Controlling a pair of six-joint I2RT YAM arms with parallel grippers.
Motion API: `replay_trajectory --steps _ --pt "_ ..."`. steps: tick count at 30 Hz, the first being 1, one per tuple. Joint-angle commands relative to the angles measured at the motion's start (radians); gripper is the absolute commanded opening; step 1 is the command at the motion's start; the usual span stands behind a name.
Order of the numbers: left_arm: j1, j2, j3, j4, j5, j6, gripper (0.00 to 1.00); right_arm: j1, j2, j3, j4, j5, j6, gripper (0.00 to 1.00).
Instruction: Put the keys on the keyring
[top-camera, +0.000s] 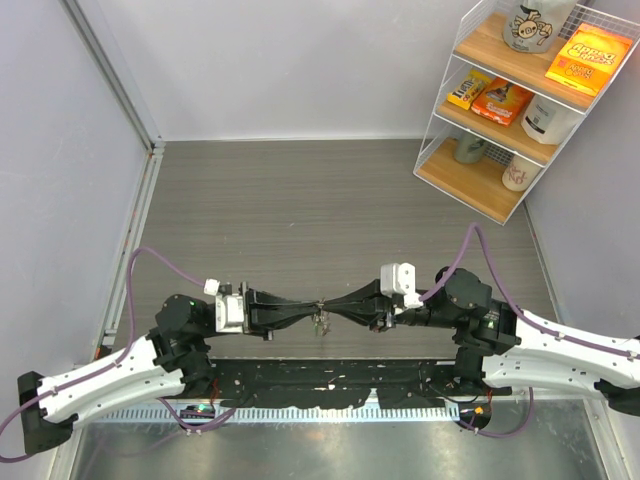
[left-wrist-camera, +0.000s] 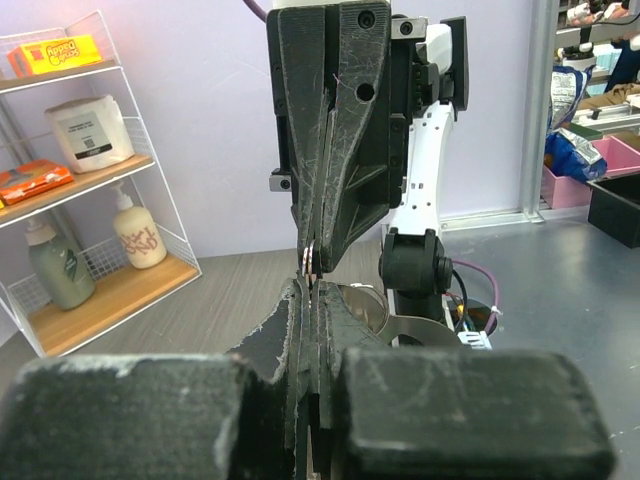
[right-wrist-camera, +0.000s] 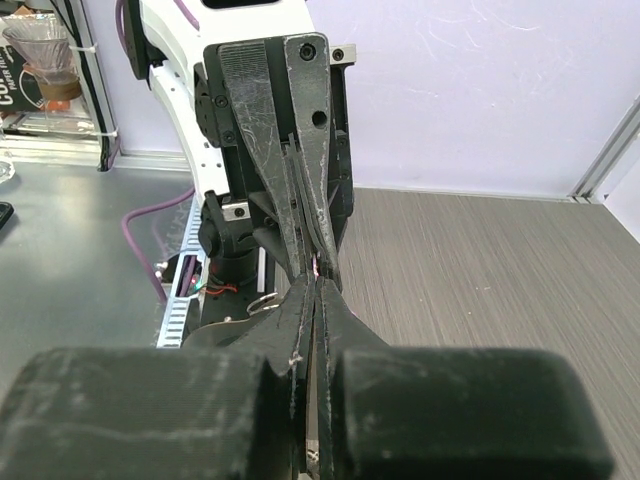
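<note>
1. Left pincer (top-camera: 308, 304) and right pincer (top-camera: 334, 304) meet tip to tip above the worktop (top-camera: 300, 200), near the arm bases. Both have their fingers pressed together.
2. The left one clamps the keyring (left-wrist-camera: 374, 300); what the right one pinches cannot be told.
3. Hazard: any slackening or uneven pull at the junction would likely drop the ring and the keys (top-camera: 321, 324).
4. Orientation: the loop trails from the junction toward the bases, its long axis across the pincers' line. Its tilt is unclear.

Both jaws tip-to-tip at keyring (top-camera: 320, 318)
</note>
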Motion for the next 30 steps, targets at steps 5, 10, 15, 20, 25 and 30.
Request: replay_trajectory --steps 5,10,15,20,25,30 --pt "-0.002 0.01 0.072 -0.08 0.009 0.015 0.0 0.014 -0.009 0.055 -0.022 -0.025 -0.014 0.12" --pt "-0.001 0.032 0.096 -0.117 0.015 0.01 0.0 0.011 -0.017 0.069 -0.073 -0.031 -0.015 0.25" --pt "-0.002 0.044 0.112 -0.145 0.017 0.009 0.0 0.013 -0.026 0.069 -0.088 -0.033 -0.012 0.33" --pt "-0.002 0.056 0.13 -0.191 0.026 0.018 0.0 0.013 -0.029 0.115 -0.178 0.001 -0.032 0.35" --pt "-0.002 0.072 0.15 -0.229 0.049 0.018 0.0 0.013 -0.032 0.169 -0.298 0.072 -0.022 0.43" --pt "-0.001 0.061 0.145 -0.229 0.057 0.018 0.0 0.013 -0.04 0.195 -0.387 0.246 0.053 0.54"
